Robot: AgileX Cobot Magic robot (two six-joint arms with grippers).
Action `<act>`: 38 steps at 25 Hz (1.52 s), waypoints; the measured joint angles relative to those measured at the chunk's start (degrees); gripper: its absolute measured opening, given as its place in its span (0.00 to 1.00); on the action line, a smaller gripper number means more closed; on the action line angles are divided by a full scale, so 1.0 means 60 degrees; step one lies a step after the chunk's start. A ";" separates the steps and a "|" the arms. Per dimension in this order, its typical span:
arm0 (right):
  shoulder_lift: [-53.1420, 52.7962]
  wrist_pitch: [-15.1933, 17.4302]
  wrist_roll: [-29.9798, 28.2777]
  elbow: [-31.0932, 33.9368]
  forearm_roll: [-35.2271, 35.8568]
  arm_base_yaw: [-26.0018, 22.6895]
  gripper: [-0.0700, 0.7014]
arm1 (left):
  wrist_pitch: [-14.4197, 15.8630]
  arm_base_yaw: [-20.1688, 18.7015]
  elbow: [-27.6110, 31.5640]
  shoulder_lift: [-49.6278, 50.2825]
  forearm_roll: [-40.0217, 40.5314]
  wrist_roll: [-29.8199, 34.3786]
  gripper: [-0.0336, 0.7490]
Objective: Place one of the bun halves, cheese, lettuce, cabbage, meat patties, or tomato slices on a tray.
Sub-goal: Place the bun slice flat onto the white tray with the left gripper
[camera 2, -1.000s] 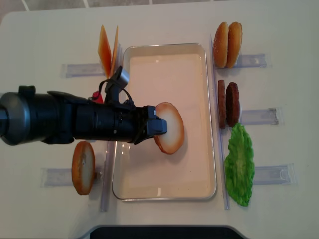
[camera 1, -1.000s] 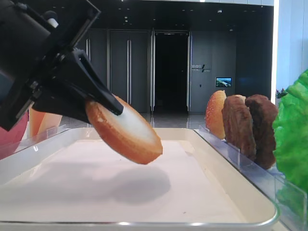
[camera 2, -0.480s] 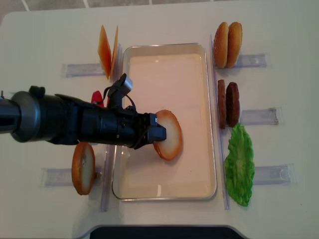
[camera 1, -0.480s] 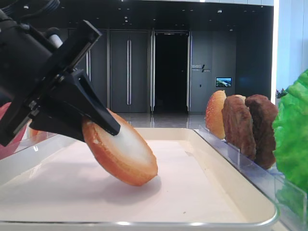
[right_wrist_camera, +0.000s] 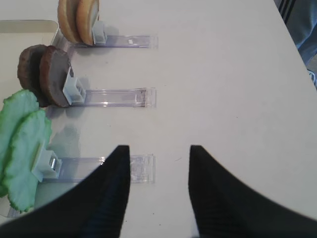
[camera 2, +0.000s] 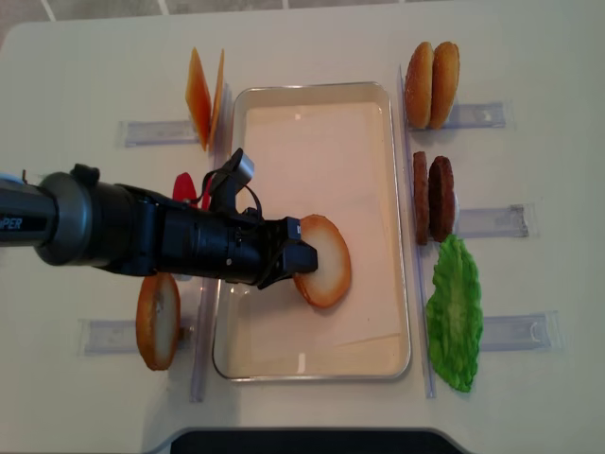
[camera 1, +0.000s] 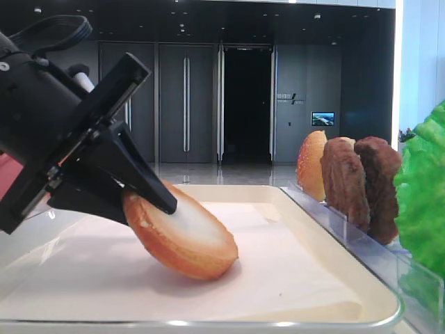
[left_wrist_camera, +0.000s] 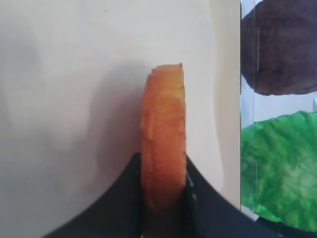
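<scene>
Item 1, L gripper [camera 2: 301,257]: jaws narrow, clamped on bun half [camera 2: 322,273] by its L edge; bun tilted, pale face up toward gripper, lower rim touching paper lining of tray [camera 2: 312,95], approx mid-tray, slightly toward near end. L wrist view: bun [left_wrist_camera: 163,134] seen edge-on between the two black fingers. Low side view: bun [camera 1: 186,238] leaning, far edge down on lining, gripper [camera 1: 149,191] pressed on its upper face and underside. Item 2, R gripper [right_wrist_camera: 159,188]: jaws apart, nothing between them, hovering over bare table [right_wrist_camera: 223,74] just beside a clear holder [right_wrist_camera: 106,166]. Item 3, stock on R of tray, each in clear holders: pair of bun halves [camera 2: 431,84], two meat patties [camera 2: 433,197], lettuce [camera 2: 455,312]. Item 4, stock on L of tray: cheese slices [camera 2: 204,96] upright, one more bun half [camera 2: 158,319] on edge, red tomato slice [camera 2: 185,185] mostly hidden by arm. Writing: white letters on arm sleeve at far L of overhead view, cut off, reading "PER". Edges/room: bun well apart from tray's R rim and from both ends; open lining ahead and behind it; L arm crosses tray's L rim.
</scene>
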 joint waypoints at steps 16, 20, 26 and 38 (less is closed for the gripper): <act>0.0000 0.0000 0.0000 0.0000 0.0000 0.0000 0.48 | 0.0272 0.0000 0.0000 0.0063 0.0000 -0.0094 0.20; 0.0000 0.0000 0.0000 0.0000 0.0000 0.0000 0.48 | 0.0240 0.0000 0.0000 0.0033 0.0190 -0.0578 0.25; 0.0000 0.0000 0.0000 0.0000 0.0000 0.0000 0.48 | -0.0291 0.0000 0.0009 -0.0757 0.1770 -0.2101 0.51; 0.0000 0.0000 0.0000 0.0000 0.0000 0.0000 0.48 | -0.0564 0.0000 0.0009 -0.2454 0.4575 -0.4885 0.55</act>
